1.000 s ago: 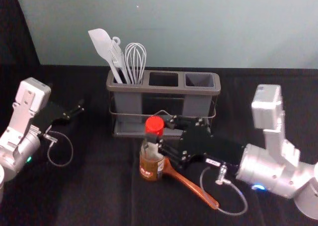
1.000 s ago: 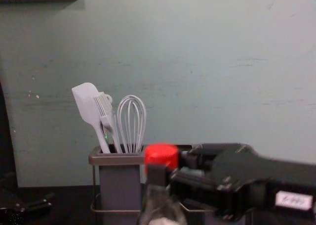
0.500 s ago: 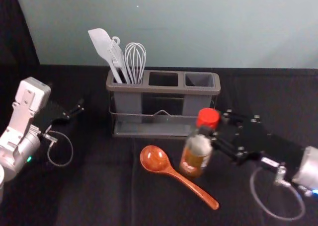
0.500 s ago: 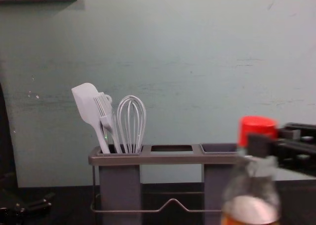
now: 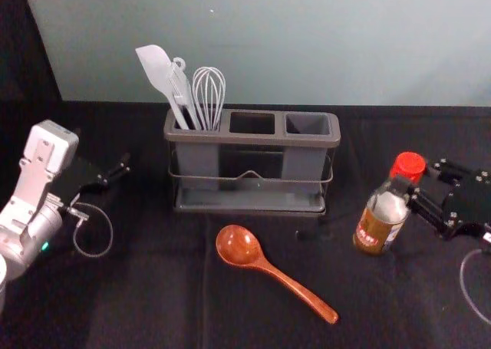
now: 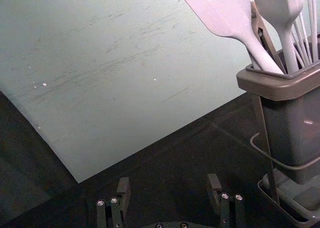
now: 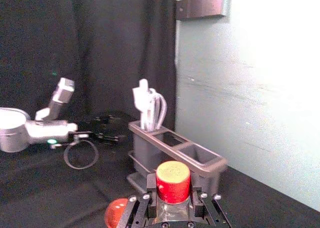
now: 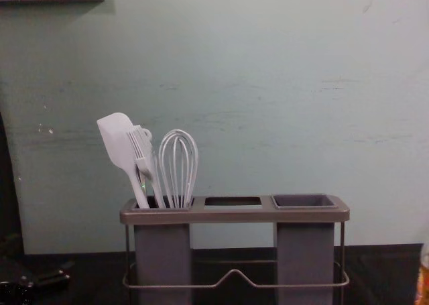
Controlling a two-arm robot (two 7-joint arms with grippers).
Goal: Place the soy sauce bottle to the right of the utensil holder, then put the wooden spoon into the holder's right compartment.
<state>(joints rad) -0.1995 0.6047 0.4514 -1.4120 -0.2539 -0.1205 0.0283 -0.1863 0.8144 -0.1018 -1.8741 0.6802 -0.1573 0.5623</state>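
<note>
Red-capped, the bottle, perhaps tilted, is clamped in the right gripper, clear rightward of the holder; the left gripper waits open, far left.

The cap is red, spoon brown, holder grey, label perhaps orange.

Bottle: A clear soy sauce bottle with red cap, brown contents and orange-brown label, neck clasped by the right gripper, right of the holder and apart from it; whether its base touches the table is hard to tell.
Spoon: A glossy reddish-brown wooden spoon lies before the holder, bowl left, handle slanting nearer and right.
Holder: The grey-brown, wire-framed utensil holder stands upright.
</note>
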